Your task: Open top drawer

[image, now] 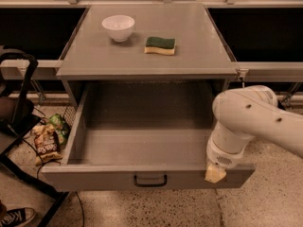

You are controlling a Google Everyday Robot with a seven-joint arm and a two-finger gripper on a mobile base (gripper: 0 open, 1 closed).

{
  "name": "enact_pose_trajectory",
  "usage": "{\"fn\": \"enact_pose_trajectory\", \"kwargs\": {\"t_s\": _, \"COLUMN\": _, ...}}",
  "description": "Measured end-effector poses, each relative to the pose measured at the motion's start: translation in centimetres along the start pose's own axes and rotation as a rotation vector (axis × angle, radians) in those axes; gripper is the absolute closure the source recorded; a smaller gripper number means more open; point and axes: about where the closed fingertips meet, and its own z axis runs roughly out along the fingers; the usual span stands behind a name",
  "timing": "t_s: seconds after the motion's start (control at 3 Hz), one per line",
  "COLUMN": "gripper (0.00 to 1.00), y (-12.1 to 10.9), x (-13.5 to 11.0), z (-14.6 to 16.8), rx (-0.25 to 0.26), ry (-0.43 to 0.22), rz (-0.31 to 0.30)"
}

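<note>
The top drawer (142,148) of the grey metal cabinet stands pulled far out toward the camera. Its deep grey tray is empty. Its front panel (94,178) carries a black handle (150,180) at the middle. My gripper (215,173) hangs below the white arm (251,122) and rests at the right end of the drawer's front panel, at its top edge. The arm leaves the drawer's right front corner in view.
A white bowl (118,27) and a green-and-yellow sponge (160,45) sit on the cabinet top (199,56). A black frame (16,117) stands at the left, with snack bags (46,143) on the floor beside it. A shoe (14,217) shows at the bottom left.
</note>
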Motion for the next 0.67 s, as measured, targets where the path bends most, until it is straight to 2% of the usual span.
{"fn": "enact_pose_trajectory", "kwargs": {"t_s": 0.33, "gripper": 1.0, "y": 1.63, "x": 0.92, "z": 0.15, "rx": -0.021, "ry": 0.002, "rz": 0.021}}
{"fn": "enact_pose_trajectory", "kwargs": {"t_s": 0.67, "gripper": 1.0, "y": 1.68, "x": 0.95, "z": 0.15, "rx": -0.021, "ry": 0.002, "rz": 0.021}}
